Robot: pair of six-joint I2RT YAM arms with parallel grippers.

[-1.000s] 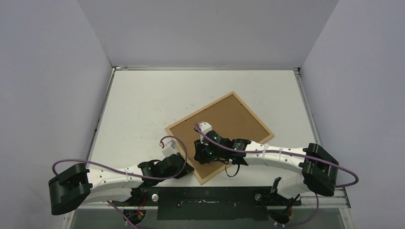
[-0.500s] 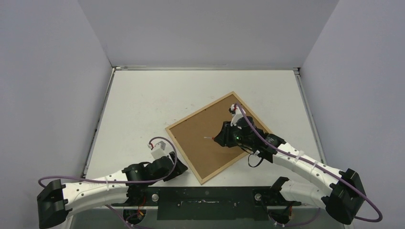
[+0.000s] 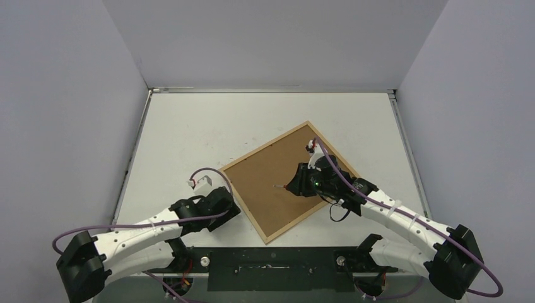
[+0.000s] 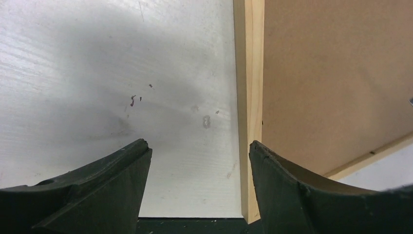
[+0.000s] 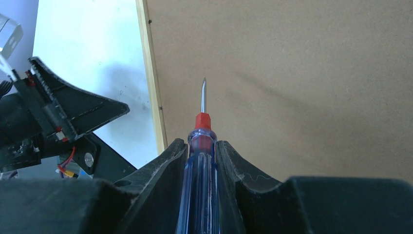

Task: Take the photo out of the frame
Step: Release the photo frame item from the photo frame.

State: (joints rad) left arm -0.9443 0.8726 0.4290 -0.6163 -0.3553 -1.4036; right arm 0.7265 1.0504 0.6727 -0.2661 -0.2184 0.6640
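Prying stage, I reckon: right jaws grip the screwdriver (image 5: pixel 200 146) over the backing panel (image 5: pixel 316 73), left jaws wide by the frame (image 4: pixel 248 73); next, lever its edge.

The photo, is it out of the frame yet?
Not yet. Done: the frame lies face down, and the right gripper holds a screwdriver over the brown backing panel. In hand: nothing looks pried loose; the left gripper is open at the frame's edge. Left: lift the backing out, then the hidden photo.
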